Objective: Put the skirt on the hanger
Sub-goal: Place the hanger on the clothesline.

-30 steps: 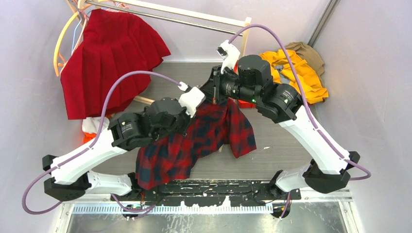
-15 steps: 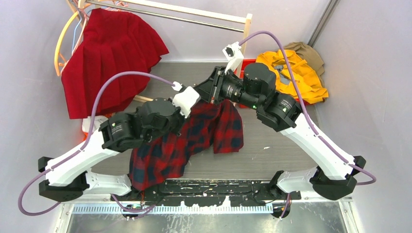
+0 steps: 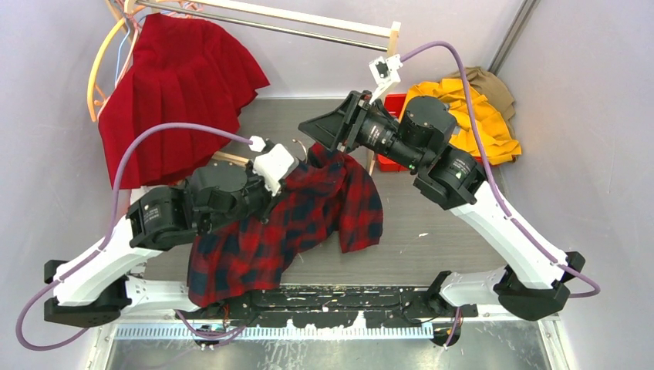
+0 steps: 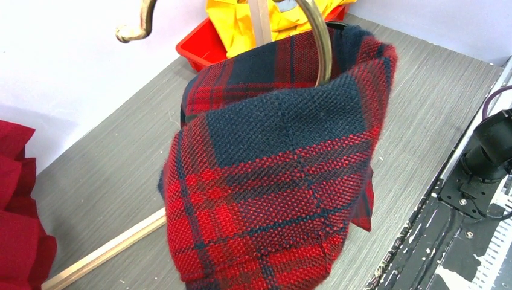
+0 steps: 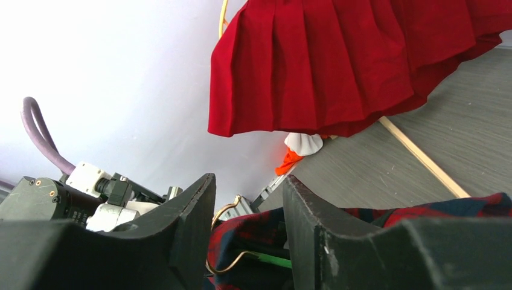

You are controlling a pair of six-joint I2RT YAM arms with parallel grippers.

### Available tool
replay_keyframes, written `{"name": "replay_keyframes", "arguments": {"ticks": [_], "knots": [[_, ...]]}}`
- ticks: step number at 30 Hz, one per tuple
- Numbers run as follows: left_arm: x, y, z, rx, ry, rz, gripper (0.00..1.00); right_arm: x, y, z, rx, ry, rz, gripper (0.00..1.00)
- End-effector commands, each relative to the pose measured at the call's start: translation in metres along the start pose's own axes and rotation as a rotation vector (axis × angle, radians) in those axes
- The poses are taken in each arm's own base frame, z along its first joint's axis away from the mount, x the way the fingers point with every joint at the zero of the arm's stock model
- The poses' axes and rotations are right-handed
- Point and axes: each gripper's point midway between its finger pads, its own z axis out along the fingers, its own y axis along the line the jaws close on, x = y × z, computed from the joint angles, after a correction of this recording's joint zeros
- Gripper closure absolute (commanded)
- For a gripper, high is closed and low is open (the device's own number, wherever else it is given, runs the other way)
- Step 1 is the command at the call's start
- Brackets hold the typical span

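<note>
Where visible from above, find the skirt (image 3: 173,85) hanging in the far left corner beneath the wooden rail (image 3: 308,23), waist up, bright red pleats flaring down and outward. Note along its left edge a thin yellowish hanger (image 3: 92,62) curve, perhaps carrying the waistband, though too slight to say for sure.

Well apart from the skirt, toward the middle of the desk (image 3: 439,223), see the plaid shirt (image 3: 308,216) held up by the left tool, a brass-toned hook (image 4: 319,42) sticking out of it, raised at its far end and trailing down toward the near edge.

Find the left tool (image 3: 281,183) buried under its own wrist and the plaid; it is pinching, not spread. See the right tool (image 5: 249,181) just over the shirt's raised end, fingers spread wide and gripping nothing, with plaid showing through the gap.

Beyond, at the far right, note a yellow garment (image 3: 470,116) heaped beside a red bin (image 4: 202,45).
</note>
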Motion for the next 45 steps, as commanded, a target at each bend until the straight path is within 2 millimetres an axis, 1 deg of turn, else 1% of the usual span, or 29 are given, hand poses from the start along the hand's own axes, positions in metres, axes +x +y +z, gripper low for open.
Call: {"name": "replay_keyframes", "arguments": {"ticks": [1,4,8,13,15,19,21,23,28,32,34,35,36,39,45], "knots": [[-0.045,0.019,-0.028,-0.054,-0.180,-0.037,1.00,-0.030,0.018,-0.014,-0.040,-0.106,-0.023,0.47],[-0.048,0.030,-0.037,-0.093,-0.191,-0.036,1.00,-0.037,0.017,-0.025,-0.014,-0.130,-0.044,0.46],[-0.059,0.045,-0.053,-0.148,-0.218,-0.031,1.00,-0.048,0.018,-0.044,0.014,-0.170,-0.072,0.45],[-0.078,0.053,-0.064,-0.173,-0.267,-0.001,1.00,-0.061,0.021,-0.066,0.039,-0.215,-0.103,0.45],[-0.087,0.054,-0.064,-0.177,-0.282,0.022,1.00,-0.064,0.022,-0.074,0.046,-0.228,-0.113,0.45],[-0.104,0.055,-0.058,-0.173,-0.295,0.060,1.00,-0.069,0.024,-0.085,0.057,-0.240,-0.128,0.45],[-0.111,0.060,-0.052,-0.179,-0.297,0.067,1.00,-0.070,0.024,-0.088,0.061,-0.243,-0.136,0.45],[-0.113,0.070,-0.044,-0.185,-0.282,0.059,1.00,-0.071,0.024,-0.092,0.068,-0.246,-0.146,0.45],[-0.116,0.102,-0.027,-0.177,-0.279,-0.008,1.00,-0.071,0.020,-0.100,0.091,-0.246,-0.165,0.44],[-0.124,0.122,-0.016,-0.134,-0.303,-0.046,1.00,-0.073,0.019,-0.107,0.105,-0.253,-0.181,0.44],[-0.129,0.125,-0.017,-0.092,-0.326,-0.061,1.00,-0.074,0.018,-0.111,0.111,-0.259,-0.189,0.44],[-0.133,0.127,-0.007,-0.055,-0.336,-0.069,1.00,-0.074,0.018,-0.113,0.115,-0.261,-0.193,0.44],[-0.136,0.131,-0.004,-0.037,-0.349,-0.077,1.00,-0.076,0.017,-0.115,0.121,-0.266,-0.199,0.44],[-0.142,0.136,-0.001,0.011,-0.379,-0.086,1.00,-0.077,0.015,-0.118,0.136,-0.270,-0.214,0.44],[-0.155,0.134,0.007,0.107,-0.423,-0.063,1.00,-0.079,0.012,-0.121,0.157,-0.275,-0.237,0.43]]}}
